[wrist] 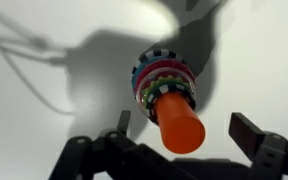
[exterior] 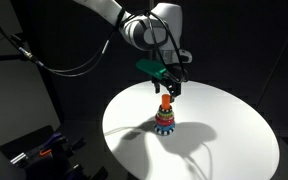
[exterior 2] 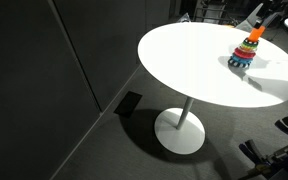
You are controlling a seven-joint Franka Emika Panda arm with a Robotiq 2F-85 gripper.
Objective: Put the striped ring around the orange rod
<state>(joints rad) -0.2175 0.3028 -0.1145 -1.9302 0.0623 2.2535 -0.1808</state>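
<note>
Pincer: we are holding it wide apart and empty.
Orange rod: it is standing between the jaws, since we are hovering right above it.
Striped ring: it is lying below the pincer, already around the rod, so the task is looking done.
Coloured rings: they are sitting stacked around the rod, beneath that ring.

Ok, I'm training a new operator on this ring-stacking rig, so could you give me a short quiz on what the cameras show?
1. True or false: the gripper is shut on the striped ring.
2. The orange rod stands on: A) a white round table; B) a black tray; C) a wooden shelf.
3. Fill in: the gripper hangs directly ____ the orange rod.

Key: 1 false, it is open and the ring sits with the stack; 2 A; 3 above.
</note>
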